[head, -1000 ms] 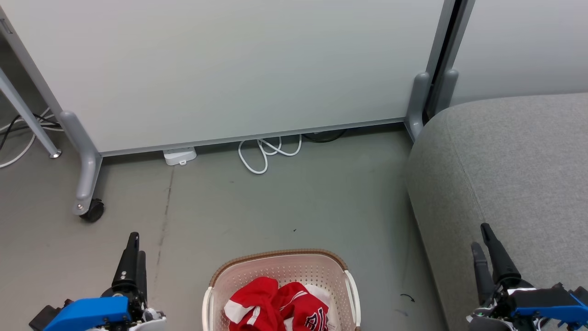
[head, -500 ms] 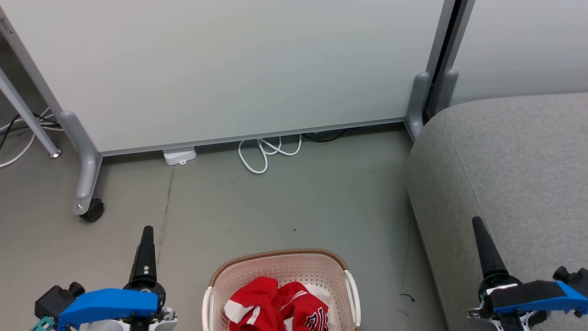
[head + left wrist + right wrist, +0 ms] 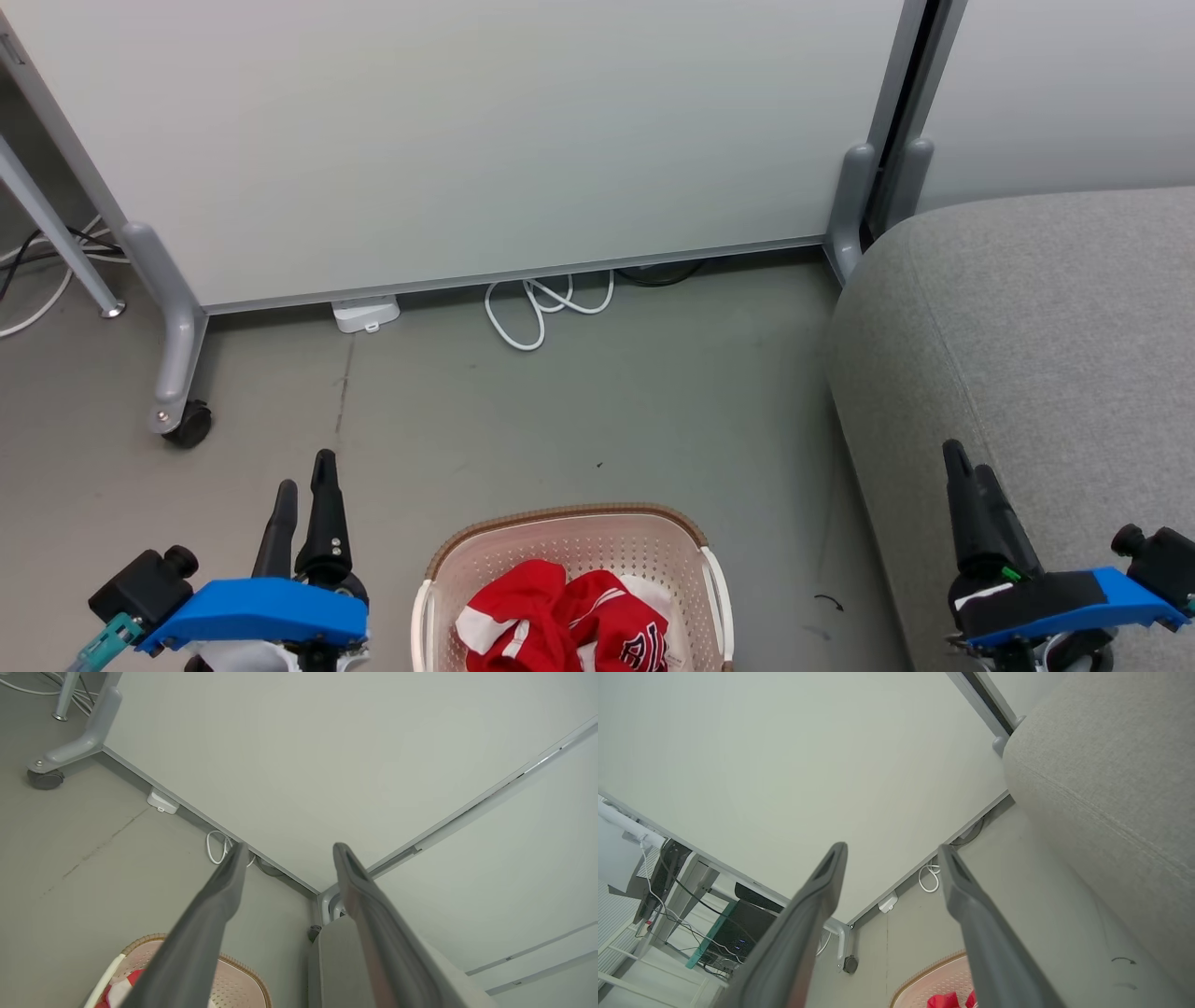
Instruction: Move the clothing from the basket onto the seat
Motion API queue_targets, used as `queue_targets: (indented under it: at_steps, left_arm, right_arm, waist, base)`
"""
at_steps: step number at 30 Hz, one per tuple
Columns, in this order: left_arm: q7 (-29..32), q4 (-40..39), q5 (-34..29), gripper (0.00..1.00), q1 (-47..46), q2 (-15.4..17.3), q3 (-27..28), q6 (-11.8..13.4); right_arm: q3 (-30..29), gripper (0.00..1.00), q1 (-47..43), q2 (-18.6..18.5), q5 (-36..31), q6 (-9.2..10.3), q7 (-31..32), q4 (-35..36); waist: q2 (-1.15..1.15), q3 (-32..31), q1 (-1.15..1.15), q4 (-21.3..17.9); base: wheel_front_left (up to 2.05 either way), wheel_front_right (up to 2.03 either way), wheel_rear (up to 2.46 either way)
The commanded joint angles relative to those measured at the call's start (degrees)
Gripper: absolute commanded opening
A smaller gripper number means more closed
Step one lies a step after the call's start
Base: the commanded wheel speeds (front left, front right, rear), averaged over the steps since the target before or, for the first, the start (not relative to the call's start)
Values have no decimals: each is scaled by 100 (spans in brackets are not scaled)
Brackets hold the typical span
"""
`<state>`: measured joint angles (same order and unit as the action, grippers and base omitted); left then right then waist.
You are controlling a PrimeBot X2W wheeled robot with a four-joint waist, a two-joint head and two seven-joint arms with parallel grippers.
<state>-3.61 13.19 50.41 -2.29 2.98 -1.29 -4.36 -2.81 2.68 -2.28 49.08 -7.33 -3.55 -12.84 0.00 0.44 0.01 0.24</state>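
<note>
The red clothing (image 3: pixel 569 623) with white panels and dark lettering lies bunched in the cream basket (image 3: pixel 571 529), which stands on the floor at the bottom centre of the head view. To its right rises the big grey seat (image 3: pixel 1046 317). My left gripper (image 3: pixel 305 471) is open and hovers left of the basket. My right gripper (image 3: pixel 966 459) is open and hangs over the seat's front edge. The left wrist view looks past its own open gripper (image 3: pixel 288 847) to the basket (image 3: pixel 238 982) and a bit of clothing (image 3: pixel 122 985). The right wrist view shows its open gripper (image 3: pixel 892 847), the basket (image 3: pixel 934 977) and the seat (image 3: pixel 1106 765).
A pale partition panel (image 3: pixel 467 140) on grey feet, with a castor (image 3: pixel 191 427), closes off the back. A white cable loop (image 3: pixel 537 313) and a small white box (image 3: pixel 366 315) lie at its base. Grey floor (image 3: pixel 579 411) lies between the panel and the basket.
Both wrists have rolled. Each gripper's two fingers showed first, then lined up as one spike, and now show apart again. The left gripper moved up and rightward; the right shifted left.
</note>
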Motion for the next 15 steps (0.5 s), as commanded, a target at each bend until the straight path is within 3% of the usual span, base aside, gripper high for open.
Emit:
queue_targets:
  at_steps: [1,15]
  left_arm:
    - [-56,-93,-221,100,-88,47,-52,20]
    - [-309,-67,-1275,100,-65,114,-249,42]
  right_arm:
    - [13,100,25,-40,-211,-13,-61,92]
    - [53,100,18,-49,-1308,-14,-253,69]
  waist:
    - [0,-3,-1,2]
    - [0,0,-1,18]
  base:
    - [0,0,0]
    - [0,0,0]
